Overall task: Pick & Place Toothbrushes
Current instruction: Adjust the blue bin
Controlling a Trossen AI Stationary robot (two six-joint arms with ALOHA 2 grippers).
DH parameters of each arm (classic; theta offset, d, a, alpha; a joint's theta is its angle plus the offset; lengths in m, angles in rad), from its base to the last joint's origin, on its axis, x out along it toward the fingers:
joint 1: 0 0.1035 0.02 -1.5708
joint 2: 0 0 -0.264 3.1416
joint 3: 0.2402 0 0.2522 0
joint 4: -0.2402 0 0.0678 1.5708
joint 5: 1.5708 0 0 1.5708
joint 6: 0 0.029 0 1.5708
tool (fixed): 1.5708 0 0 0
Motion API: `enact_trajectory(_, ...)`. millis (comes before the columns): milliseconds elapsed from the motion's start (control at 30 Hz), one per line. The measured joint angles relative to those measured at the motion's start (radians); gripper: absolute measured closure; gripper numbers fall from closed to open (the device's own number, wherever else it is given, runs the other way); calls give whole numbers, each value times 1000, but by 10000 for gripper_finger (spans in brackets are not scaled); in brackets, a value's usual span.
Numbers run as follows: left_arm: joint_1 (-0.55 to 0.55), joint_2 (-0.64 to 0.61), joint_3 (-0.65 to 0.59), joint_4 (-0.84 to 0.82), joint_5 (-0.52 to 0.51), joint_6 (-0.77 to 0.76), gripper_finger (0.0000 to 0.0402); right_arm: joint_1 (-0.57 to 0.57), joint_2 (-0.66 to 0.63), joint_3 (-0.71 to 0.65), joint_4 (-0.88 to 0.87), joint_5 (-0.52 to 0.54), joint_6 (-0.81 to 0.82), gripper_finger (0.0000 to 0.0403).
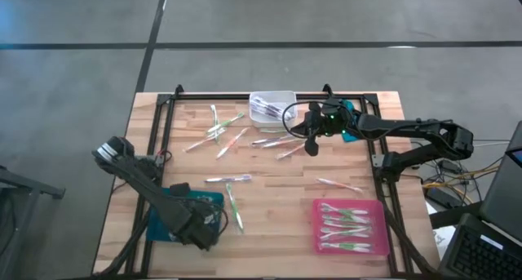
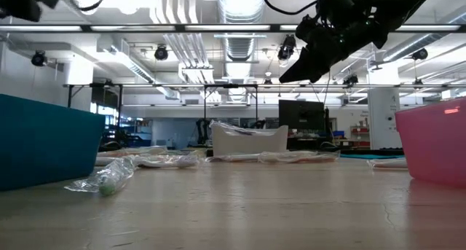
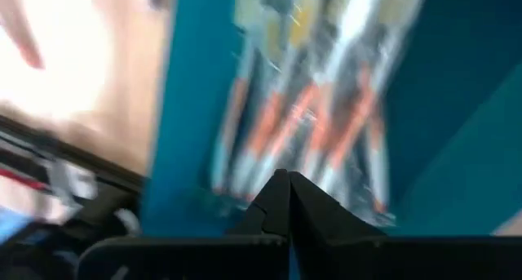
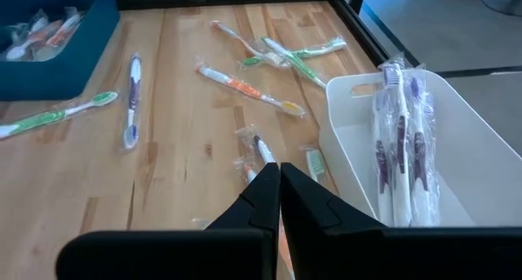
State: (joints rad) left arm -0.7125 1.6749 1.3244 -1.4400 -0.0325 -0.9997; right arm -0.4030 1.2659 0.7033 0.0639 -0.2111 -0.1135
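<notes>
Across the wooden table [image 1: 277,194] lie thin plastic-wrapped toothbrushes [image 1: 228,179] with green, orange or purple accents, more in the white bin [image 4: 424,149], teal tray [image 1: 163,223] and pink tray [image 1: 349,228]; right claw [image 1: 311,148] and left claw [image 1: 204,233] both closed, empty.

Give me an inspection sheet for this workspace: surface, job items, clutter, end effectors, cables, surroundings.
Surface: wooden table, black frame along its edges.
Job's things: wrapped toothbrushes loose across the tabletop; more lie in the pink tray, the teal tray and the white bin.
Clutter: nothing seen beyond the loose toothbrushes.
End effectors: left end effector shut, empty, above the teal tray; right end effector shut, empty, raised beside the white bin.
Cables: black loop at the right arm's wrist; a bundle off the table's right edge.
Surroundings: grey floor; workshop hall behind, no person seen.
</notes>
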Motion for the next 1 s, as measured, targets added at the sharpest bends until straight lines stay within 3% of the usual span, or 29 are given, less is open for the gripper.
enact_trajectory(267,-32,-4,-106,89,226,-51,401,0,0,0,0,1,-17,394)
enact_trajectory(767,-91,-4,-187,295,374,-209,401,0,0,0,0,1,-17,394)
enact_trajectory(1000,-119,-4,-187,379,503,-244,401,0,0,0,0,1,-17,394)
